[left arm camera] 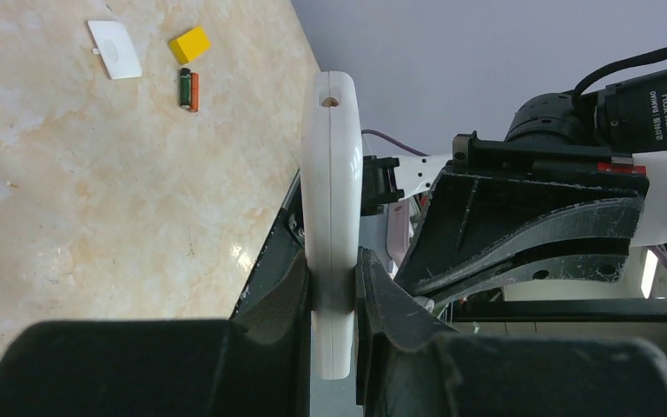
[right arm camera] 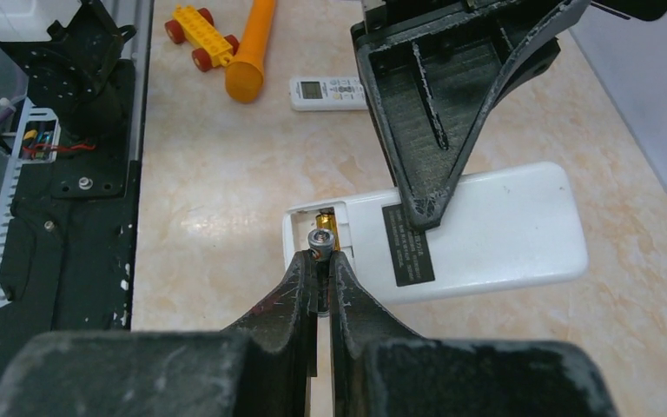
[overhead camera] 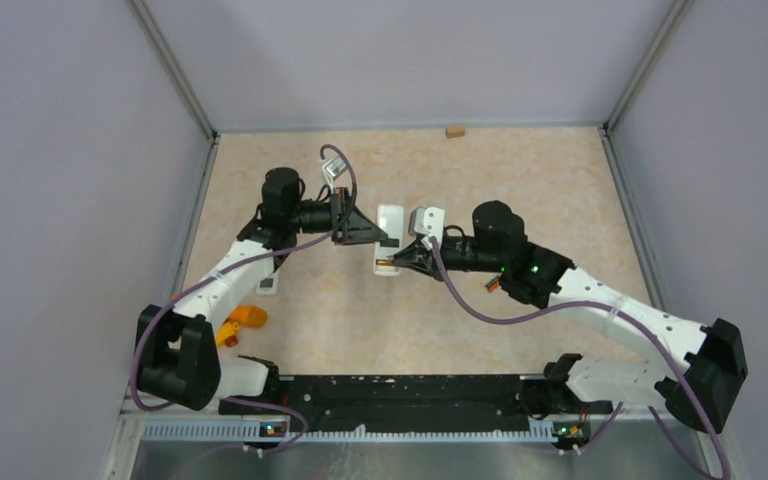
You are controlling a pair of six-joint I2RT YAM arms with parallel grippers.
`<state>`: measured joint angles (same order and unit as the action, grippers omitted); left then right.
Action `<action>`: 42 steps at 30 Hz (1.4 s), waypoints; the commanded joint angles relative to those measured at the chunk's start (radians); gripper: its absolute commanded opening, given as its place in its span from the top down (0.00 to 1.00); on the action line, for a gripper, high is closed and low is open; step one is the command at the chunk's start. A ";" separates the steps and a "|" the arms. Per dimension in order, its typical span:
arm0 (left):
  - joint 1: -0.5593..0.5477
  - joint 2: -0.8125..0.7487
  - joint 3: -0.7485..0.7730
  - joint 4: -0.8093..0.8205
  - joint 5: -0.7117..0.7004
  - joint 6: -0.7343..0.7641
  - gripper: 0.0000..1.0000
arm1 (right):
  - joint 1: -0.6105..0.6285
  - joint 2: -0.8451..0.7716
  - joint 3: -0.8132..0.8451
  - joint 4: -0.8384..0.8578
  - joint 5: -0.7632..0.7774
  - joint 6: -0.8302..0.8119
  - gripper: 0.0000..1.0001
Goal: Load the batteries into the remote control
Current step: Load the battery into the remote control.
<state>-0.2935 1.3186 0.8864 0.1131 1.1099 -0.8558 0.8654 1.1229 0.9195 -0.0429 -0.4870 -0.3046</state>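
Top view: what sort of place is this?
Likely a lab test cell: plain grey walls box in a marble-patterned table, and a black rail carries the left arm and right arm.

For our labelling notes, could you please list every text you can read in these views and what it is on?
"DAMIAO": on the black motor housing; the smaller lines beside it are too small to read.
Black label on the remote control: print too small to read.
Buttoned remote: blurred.

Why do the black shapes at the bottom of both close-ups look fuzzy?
Left wrist view: the left gripper sits too near the lens, so it blurs; the remote control it clamps is sharper. Right wrist view: right gripper equally soft, battery at its tips crisp. Top view: evenly sharp.
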 commanded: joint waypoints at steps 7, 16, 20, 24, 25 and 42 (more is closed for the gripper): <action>-0.016 -0.004 0.045 0.069 0.060 -0.049 1.00 | 0.039 0.045 0.081 0.011 -0.093 -0.078 1.00; -0.022 -0.012 0.051 0.066 0.073 -0.051 1.00 | 0.057 0.073 0.105 -0.064 -0.078 -0.158 1.00; -0.022 -0.015 0.049 0.062 0.073 -0.050 1.00 | 0.058 0.085 0.124 -0.116 -0.073 -0.186 0.99; -0.024 -0.010 0.052 0.055 0.070 -0.044 1.00 | 0.061 0.095 0.146 -0.162 -0.063 -0.201 0.87; -0.024 -0.008 0.052 0.052 0.069 -0.042 1.00 | 0.062 0.098 0.151 -0.167 -0.060 -0.201 0.85; -0.024 0.019 0.076 -0.003 0.054 0.002 1.00 | 0.067 0.133 0.214 -0.224 -0.016 -0.158 0.76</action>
<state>-0.3134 1.3346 0.9073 0.0967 1.1370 -0.8722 0.9211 1.2675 1.0832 -0.2550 -0.5156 -0.4686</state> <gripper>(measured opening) 0.202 0.224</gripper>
